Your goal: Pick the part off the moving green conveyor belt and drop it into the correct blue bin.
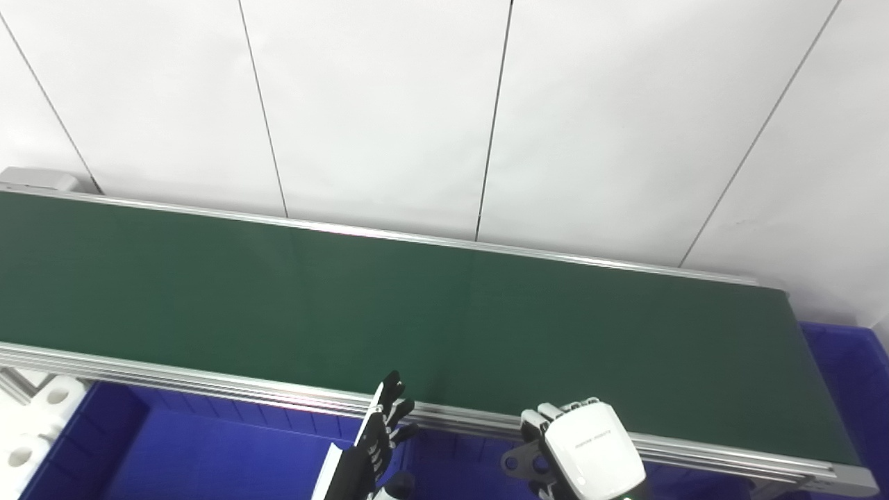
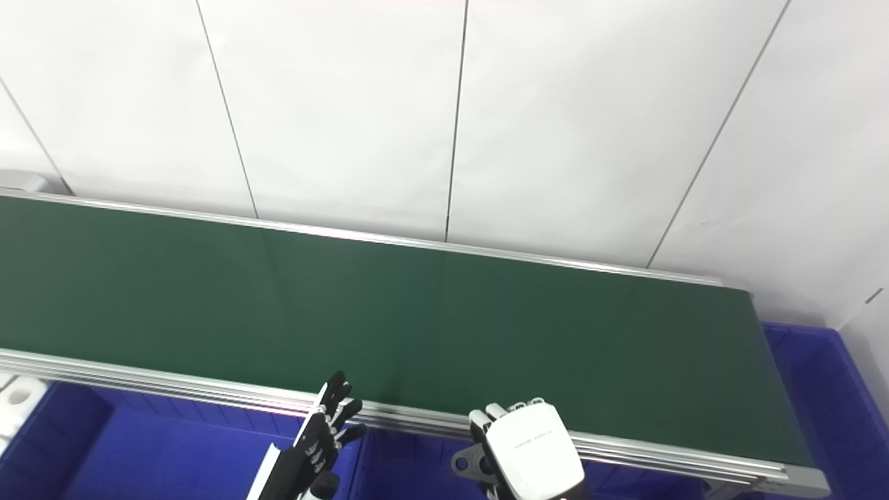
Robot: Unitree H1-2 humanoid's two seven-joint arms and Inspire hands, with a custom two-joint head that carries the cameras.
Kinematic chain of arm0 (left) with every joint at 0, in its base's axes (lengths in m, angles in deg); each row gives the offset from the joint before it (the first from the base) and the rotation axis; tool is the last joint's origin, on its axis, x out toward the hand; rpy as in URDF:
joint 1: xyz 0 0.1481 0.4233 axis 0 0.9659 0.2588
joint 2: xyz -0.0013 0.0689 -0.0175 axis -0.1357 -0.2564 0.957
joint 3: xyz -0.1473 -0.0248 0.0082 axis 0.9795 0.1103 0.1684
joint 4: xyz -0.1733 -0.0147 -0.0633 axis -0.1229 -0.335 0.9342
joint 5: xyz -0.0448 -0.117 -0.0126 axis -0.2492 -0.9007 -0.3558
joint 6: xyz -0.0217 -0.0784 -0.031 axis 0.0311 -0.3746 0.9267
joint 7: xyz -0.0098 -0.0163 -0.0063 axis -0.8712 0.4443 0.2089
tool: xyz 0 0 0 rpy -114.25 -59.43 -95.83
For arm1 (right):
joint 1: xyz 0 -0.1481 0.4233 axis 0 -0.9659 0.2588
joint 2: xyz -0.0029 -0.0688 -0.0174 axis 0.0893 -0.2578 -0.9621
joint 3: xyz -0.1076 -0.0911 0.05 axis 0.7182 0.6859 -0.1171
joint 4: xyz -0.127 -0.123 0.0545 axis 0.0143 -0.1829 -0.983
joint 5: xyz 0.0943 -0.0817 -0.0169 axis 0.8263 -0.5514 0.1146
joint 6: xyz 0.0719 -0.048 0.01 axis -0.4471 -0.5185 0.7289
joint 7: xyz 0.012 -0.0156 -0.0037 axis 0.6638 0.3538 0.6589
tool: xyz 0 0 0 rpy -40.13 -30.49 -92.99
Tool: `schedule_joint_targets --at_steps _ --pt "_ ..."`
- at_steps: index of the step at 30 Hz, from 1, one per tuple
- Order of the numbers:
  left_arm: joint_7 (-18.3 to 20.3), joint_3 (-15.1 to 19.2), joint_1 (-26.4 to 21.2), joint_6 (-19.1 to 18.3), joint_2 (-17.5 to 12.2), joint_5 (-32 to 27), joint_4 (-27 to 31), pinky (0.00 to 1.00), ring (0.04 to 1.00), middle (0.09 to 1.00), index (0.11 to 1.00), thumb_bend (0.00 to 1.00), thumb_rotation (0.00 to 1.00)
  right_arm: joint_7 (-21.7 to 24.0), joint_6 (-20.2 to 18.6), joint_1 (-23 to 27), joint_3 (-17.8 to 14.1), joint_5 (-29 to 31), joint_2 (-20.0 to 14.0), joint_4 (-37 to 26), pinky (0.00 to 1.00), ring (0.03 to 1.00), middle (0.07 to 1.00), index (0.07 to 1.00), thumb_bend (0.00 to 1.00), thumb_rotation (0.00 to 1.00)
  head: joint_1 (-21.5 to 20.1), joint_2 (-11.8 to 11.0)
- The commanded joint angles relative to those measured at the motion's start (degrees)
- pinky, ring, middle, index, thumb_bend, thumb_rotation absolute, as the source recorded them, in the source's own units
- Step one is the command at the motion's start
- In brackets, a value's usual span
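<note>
The green conveyor belt (image 1: pixel 430 305) runs across the view from left to right and carries no part that I can see. My left hand (image 1: pixel 380 430) is at the belt's near rail, fingers straight and apart, holding nothing. My right hand (image 1: pixel 583 451) is beside it at the near rail, its white back toward me and its fingers curled down; I cannot see anything in it. A blue bin (image 1: pixel 194 451) lies below the belt's near edge under both hands. Another blue bin (image 1: pixel 851 375) stands past the belt's right end.
White wall panels (image 1: pixel 444 104) rise right behind the belt. The silver near rail (image 1: pixel 208 378) runs along the belt's front edge. White parts with round holes (image 1: pixel 35 417) lie at the far left, beside the near bin.
</note>
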Motion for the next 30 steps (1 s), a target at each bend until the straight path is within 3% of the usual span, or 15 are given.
schedule_joint_targets --at_steps 1,5,14,22,30 --pt "0.43 -1.17 -0.99 0.42 2.05 -0.72 1.79 0.87 0.948 0.998 1.0 0.85 0.86 -2.18 1.89 -0.12 -0.37 -0.62 -0.3 -0.11 0.07 0.144 0.469 0.477 0.53 0.0 0.01 -0.02" --pt "0.42 -1.33 -0.68 -0.66 2.18 -0.91 3.1 0.88 0.95 0.999 1.0 0.86 0.87 0.7 1.56 -1.67 -0.13 -0.19 -0.22 0.55 0.08 0.155 0.469 0.479 0.53 0.0 -0.47 1.48" --pt "1.05 -1.94 0.32 -5.02 1.59 -1.34 7.56 0.95 0.983 1.0 1.0 0.83 0.91 -0.65 0.72 -3.05 0.05 -1.14 0.72 4.06 0.08 0.152 0.469 0.48 0.53 0.0 -1.59 4.83" --pt "0.48 -1.88 -0.56 -9.15 2.36 0.61 11.39 0.94 0.976 1.0 1.0 0.82 0.94 1.42 0.59 -2.17 -0.93 -0.68 1.2 3.21 0.07 0.147 0.469 0.48 0.53 0.0 -3.41 10.91" --pt "0.79 -1.75 -1.68 -10.57 1.83 0.18 12.0 0.95 0.991 1.0 1.0 0.77 0.95 1.87 0.75 -2.24 -0.99 -0.45 1.57 3.25 0.07 0.143 0.469 0.481 0.53 0.0 -3.22 11.26"
